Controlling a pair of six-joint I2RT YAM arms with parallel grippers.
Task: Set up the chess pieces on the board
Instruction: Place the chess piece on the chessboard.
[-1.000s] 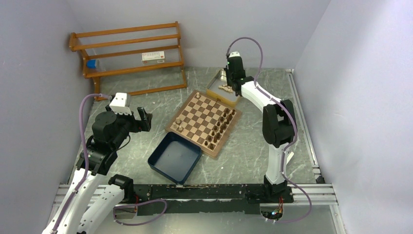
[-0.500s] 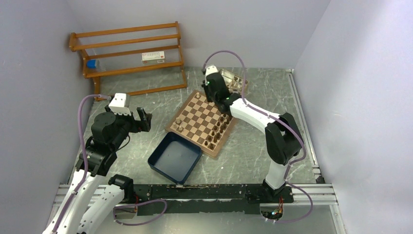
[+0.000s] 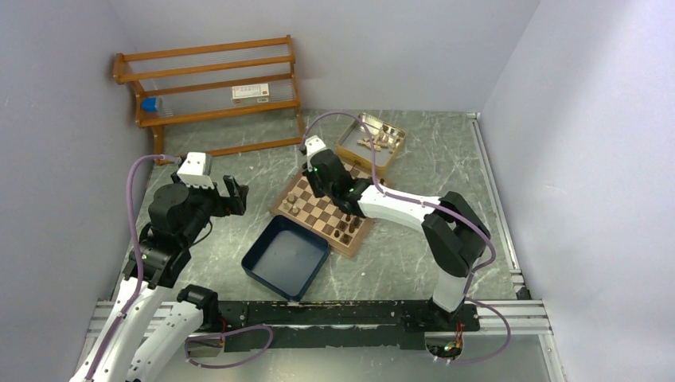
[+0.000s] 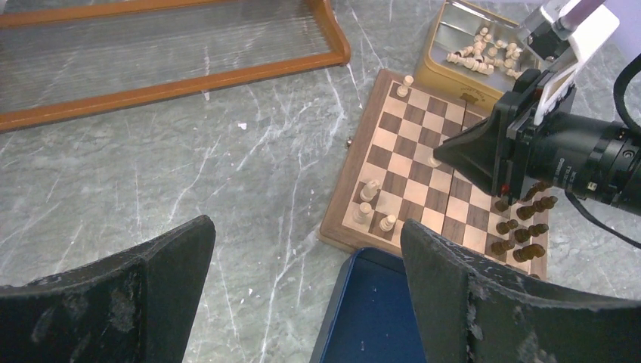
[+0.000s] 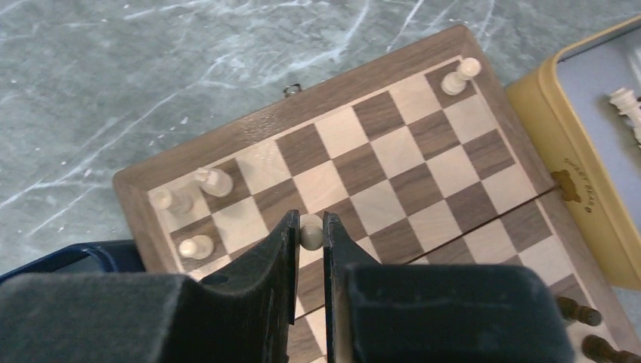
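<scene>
- right wrist view: the right gripper point(image 5: 310, 227) has its fingers drawn narrow on a small light piece point(image 5: 311, 231), pinched by its round head over the middle squares of the board point(image 5: 423, 151). i cannot tell whether its base touches a square.
- three light pieces point(image 5: 189, 204) stand together at one corner of the board. a lone light piece point(image 5: 459, 77) stands on the board corner next to the metal tin point(image 5: 544, 113).
- dark pieces point(image 3: 350, 225) stand in two rows along the board edge opposite the three.
- the tin sits just beside the board's far side, with loose light pieces point(image 4: 484, 57) heaped inside.
- a navy tray point(image 3: 285, 256) lies just beside the board's near edge.
- the left gripper point(image 4: 306, 227) has its jaws spread wide with nothing between them. it hangs over the grey table point(image 3: 414, 231), well apart from the board on its left side.
- a wooden rack point(image 3: 211, 87) stands beyond the board, against the far wall.
</scene>
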